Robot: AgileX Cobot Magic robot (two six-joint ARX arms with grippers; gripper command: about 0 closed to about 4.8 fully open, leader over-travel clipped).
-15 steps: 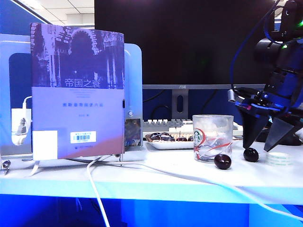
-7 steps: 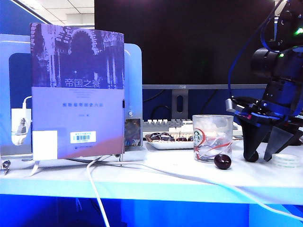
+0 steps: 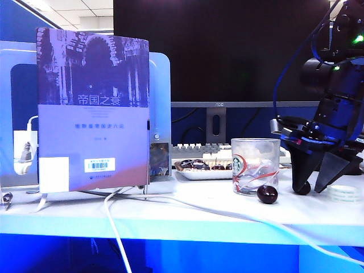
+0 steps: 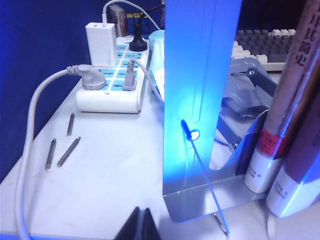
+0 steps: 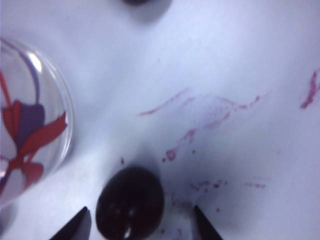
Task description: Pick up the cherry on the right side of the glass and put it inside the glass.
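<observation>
Fig.: R end effector point(image 3: 311, 188) lowered over the small round glossy near-black cherry point(image 5: 130, 203), L end effector point(image 4: 141, 225) parked.

R fingers spread, tips down at the white worktop point(image 3: 170, 213), one on each side of the cherry w/ gaps showing; nothing pinched. Cherry lies on the worktop just right of the short clear glass tumbler w/ green logo & red lines point(image 3: 255, 165). A second, maroon cherry point(image 3: 267, 194) sits in front of the glass. L tips pressed together, empty, near a blue metal bookend point(image 4: 197, 100).
</observation>
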